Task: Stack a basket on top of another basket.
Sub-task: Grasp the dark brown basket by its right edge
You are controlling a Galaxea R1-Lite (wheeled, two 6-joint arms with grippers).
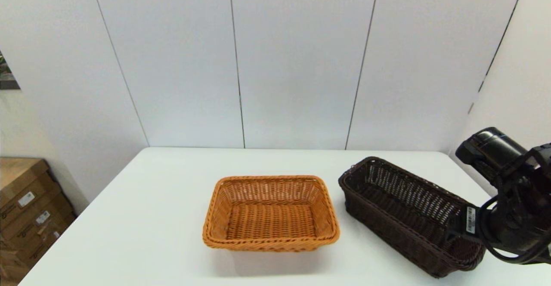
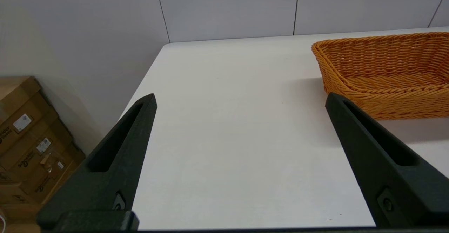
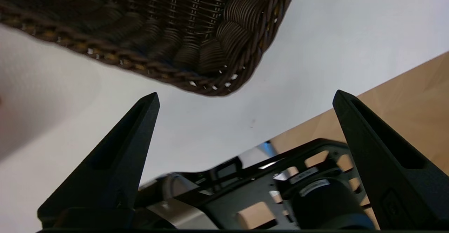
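In the head view, the orange-tan basket (image 1: 271, 212) is seen resting flat near the middle of the white tabletop (image 1: 146, 217). The dark brown basket (image 1: 409, 215) is placed to the right of the orange-tan basket, close beside it but apart from it, turned at an angle. The right arm (image 1: 512, 208) is seen at the near end of the dark basket, farthest from the orange-tan one; its fingertips are hidden here. Cardboard boxes (image 1: 26, 208) are stacked off the tabletop, well to the left of the orange-tan basket.

In the left wrist view, the left pincer (image 2: 240, 98) is held with its fingers wide apart above bare tabletop, left of the orange-tan basket, with nothing between them.

In the right wrist view, the right pincer (image 3: 245, 94) is shown spread wide, just short of a rounded corner of the dark brown basket, nothing being clasped. The tabletop's edge and a wooden floor (image 3: 403, 96) are seen beyond.
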